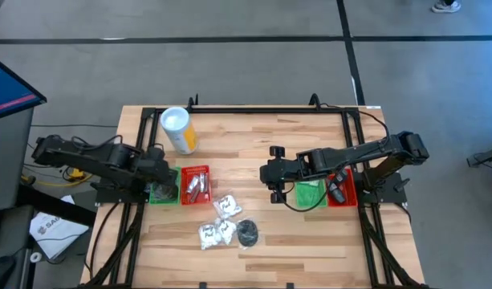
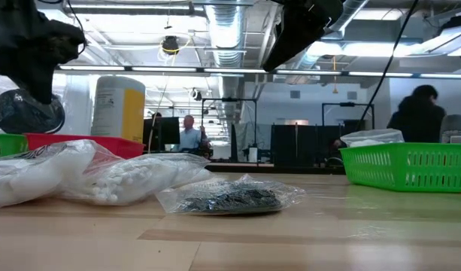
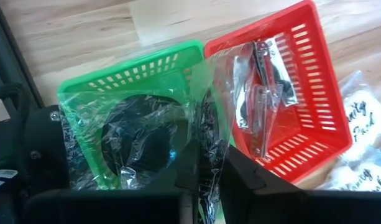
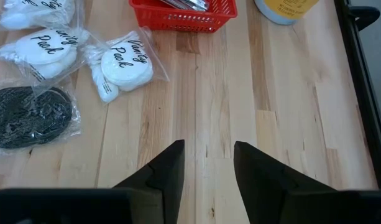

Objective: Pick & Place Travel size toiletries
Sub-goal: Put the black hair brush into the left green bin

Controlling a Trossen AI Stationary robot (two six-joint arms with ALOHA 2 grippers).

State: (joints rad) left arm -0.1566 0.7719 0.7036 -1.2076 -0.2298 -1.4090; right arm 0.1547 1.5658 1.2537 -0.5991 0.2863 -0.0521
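Observation:
My left gripper (image 3: 206, 167) is shut on a clear bag holding a black disc (image 3: 140, 146), over the green tray (image 3: 146, 65) at the table's left edge. In the low view the bag (image 2: 23, 113) hangs just above that tray (image 2: 4, 143). The red tray (image 1: 195, 185) beside it holds silvery nail clippers. White sachets (image 4: 125, 62) and another bagged black disc (image 4: 28, 115) lie flat on the table near its front. My right gripper (image 4: 209, 162) stands open above bare wood at mid-table. My left gripper pinches a plastic edge of the bag (image 3: 206, 134) between its two fingers, coming from above and pointing steeply down. The bag hangs below the fingers with the black disc inside, slack and crinkled, over the green tray's opening; whether it touches the tray I cannot tell.
A white cylinder with a yellow label stands at the far left of the table. A second green tray (image 1: 310, 193) and red tray (image 1: 342, 189) sit under the right arm. People show in the room beyond the table.

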